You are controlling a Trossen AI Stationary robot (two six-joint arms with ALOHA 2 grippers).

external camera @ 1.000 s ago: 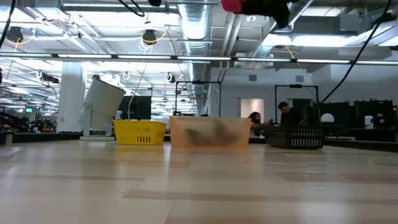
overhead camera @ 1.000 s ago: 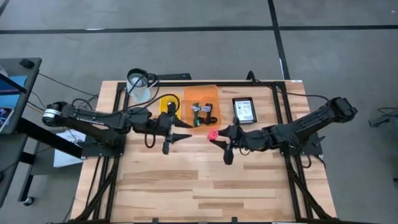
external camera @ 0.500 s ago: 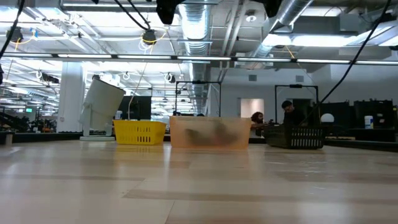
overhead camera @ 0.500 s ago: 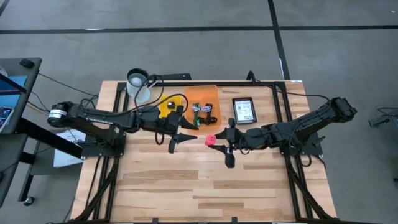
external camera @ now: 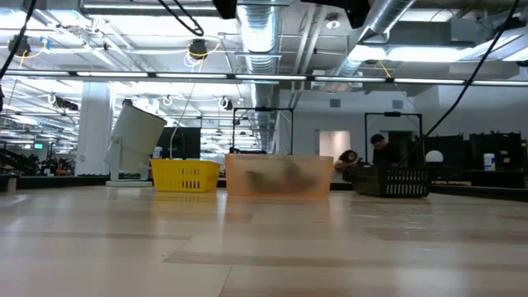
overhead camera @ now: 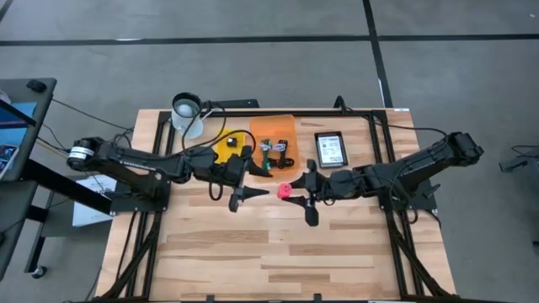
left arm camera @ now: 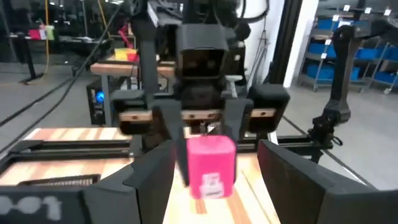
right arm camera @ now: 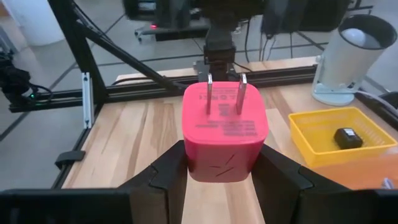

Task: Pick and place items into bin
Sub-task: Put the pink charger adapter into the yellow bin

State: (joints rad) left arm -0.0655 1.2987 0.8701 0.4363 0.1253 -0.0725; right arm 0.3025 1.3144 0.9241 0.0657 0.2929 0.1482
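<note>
A red-pink plug block [overhead camera: 287,189] with two metal prongs [right arm camera: 224,87] hangs above the table's middle, with my right gripper [overhead camera: 297,190] shut on it. My left gripper [overhead camera: 253,187] faces it from the table's left. It is open, and its fingers [left arm camera: 146,180] stand short of the block [left arm camera: 211,165], touching nothing. An orange bin [overhead camera: 274,141] at the far middle holds black and green cables [overhead camera: 274,153]. In the yellow basket [overhead camera: 232,143] lies a tiny black block [right arm camera: 348,137]. A white card [overhead camera: 330,149] lies in a black tray. My right gripper pinches the plug block's two side faces [right arm camera: 194,155] between its two fingers [right arm camera: 165,177]. The fingers come about level from the table's right. The block is lifted clear of the table, with its prongs pointing up.
A white lamp-like cylinder [overhead camera: 189,114] stands at the far left corner, beside the yellow basket [external camera: 184,175]. Black frame rails [overhead camera: 375,126] run along the table's edges. The near half of the wooden table [overhead camera: 278,252] is bare board.
My left gripper has gone toward the table's right, closing on the plug block, and its fingers have opened wider. My right gripper has tipped a little, and the block has left the top of the low view while staying in the hold.
</note>
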